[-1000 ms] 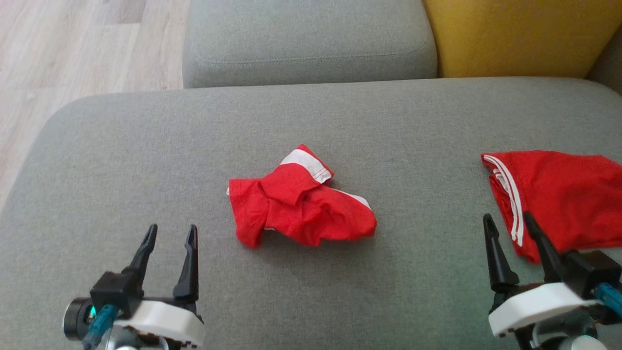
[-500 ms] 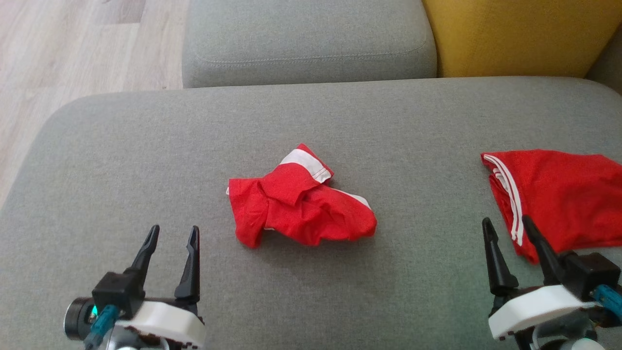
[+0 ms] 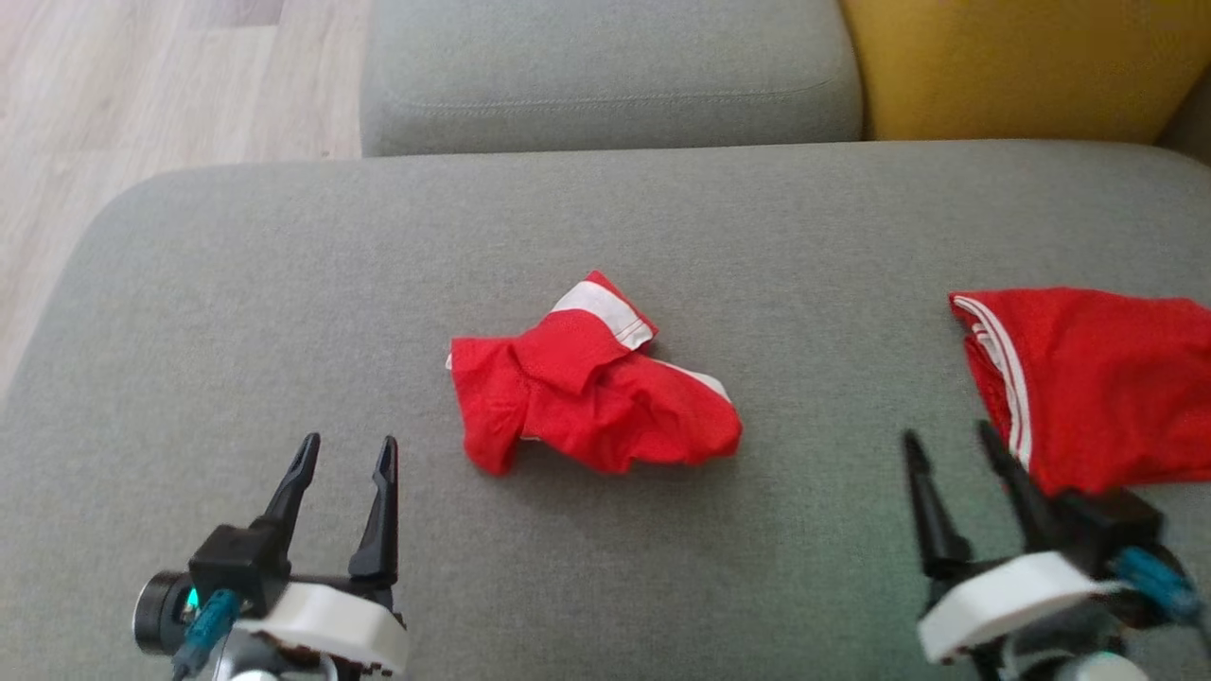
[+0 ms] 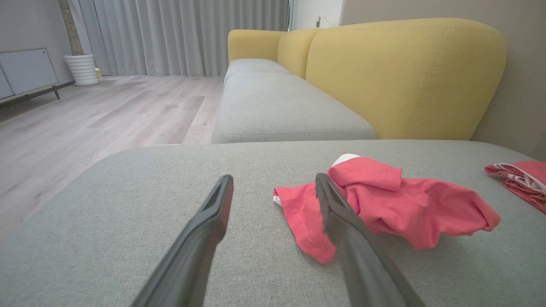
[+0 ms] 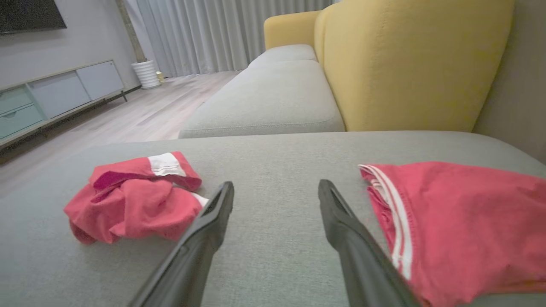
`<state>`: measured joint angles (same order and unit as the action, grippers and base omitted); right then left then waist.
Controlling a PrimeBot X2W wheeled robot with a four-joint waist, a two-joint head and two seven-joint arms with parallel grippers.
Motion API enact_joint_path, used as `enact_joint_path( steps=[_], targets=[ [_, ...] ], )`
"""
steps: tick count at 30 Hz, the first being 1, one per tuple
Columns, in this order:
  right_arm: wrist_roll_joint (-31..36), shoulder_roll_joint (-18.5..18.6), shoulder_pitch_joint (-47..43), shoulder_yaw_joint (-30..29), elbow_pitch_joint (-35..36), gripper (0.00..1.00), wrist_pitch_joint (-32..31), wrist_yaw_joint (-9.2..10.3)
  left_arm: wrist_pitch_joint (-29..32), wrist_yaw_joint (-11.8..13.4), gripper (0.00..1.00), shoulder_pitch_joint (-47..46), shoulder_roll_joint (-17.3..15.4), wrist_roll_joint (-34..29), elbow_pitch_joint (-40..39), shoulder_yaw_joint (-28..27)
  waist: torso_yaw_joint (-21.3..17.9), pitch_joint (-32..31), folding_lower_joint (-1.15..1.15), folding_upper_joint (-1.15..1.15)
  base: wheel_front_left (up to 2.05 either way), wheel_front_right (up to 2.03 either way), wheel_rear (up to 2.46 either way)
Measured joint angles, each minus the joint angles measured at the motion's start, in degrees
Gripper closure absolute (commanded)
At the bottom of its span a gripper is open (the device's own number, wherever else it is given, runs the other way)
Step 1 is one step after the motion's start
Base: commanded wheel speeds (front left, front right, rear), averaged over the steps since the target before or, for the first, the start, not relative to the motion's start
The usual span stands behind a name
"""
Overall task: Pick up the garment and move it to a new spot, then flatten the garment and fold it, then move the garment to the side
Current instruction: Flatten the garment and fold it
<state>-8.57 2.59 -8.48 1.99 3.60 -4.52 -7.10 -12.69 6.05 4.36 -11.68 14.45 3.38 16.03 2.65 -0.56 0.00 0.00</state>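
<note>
A crumpled red garment (image 3: 591,402) with a white band lies mid-cushion on the grey sofa seat (image 3: 284,284). My left gripper (image 3: 349,442) hovers open at the lower left, short of the garment's left edge, with nothing between its fingers. In the left wrist view the garment (image 4: 401,200) lies just beyond and right of the left gripper (image 4: 273,178). My right gripper (image 3: 948,435) stands open and empty at the lower right. In the right wrist view the right gripper (image 5: 276,184) points at bare cushion, with the garment (image 5: 136,204) to its left.
A second red garment (image 3: 1107,378) with white stripes lies flat at the seat's right edge, close to my right fingers; the right wrist view has it (image 5: 460,217) too. A yellow backrest (image 3: 1022,66) and another grey cushion (image 3: 605,76) lie behind. Wooden floor (image 3: 142,85) lies left.
The head camera has shifted slightly. My right gripper has drawn back and to the left, away from the striped garment. The left gripper and both garments have stayed put.
</note>
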Motion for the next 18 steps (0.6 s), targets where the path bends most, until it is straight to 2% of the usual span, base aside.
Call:
enact_joint_path(
  steps=[4, 12, 18],
  targets=[
    [-0.6, 0.2, 3.5, 5.0, -1.4, 0.0, -1.1, 0.0, 0.0, -0.1, 0.0, -0.9, 0.0, 0.0, -0.1, 0.8, 1.2, 1.2, 0.0, 0.0, 0.0, 0.0, 0.0],
    [-3.8, 2.5, 18.5, 18.3, -9.3, 0.0, -7.2, 0.0, -0.5, -1.9, 0.0, -7.5, 0.8, -0.8, 0.7, 3.1, 4.9, 5.8, 0.0, 0.0, 0.0, 0.0, 0.0],
    [-6.9, 2.9, 24.7, 24.5, -15.4, 0.0, -9.6, 0.0, -1.1, -3.0, 0.0, -11.0, 2.5, -1.0, 2.9, 4.3, 8.6, 8.9, 0.0, 0.0, 0.0, 0.0, 0.0]
  ],
)
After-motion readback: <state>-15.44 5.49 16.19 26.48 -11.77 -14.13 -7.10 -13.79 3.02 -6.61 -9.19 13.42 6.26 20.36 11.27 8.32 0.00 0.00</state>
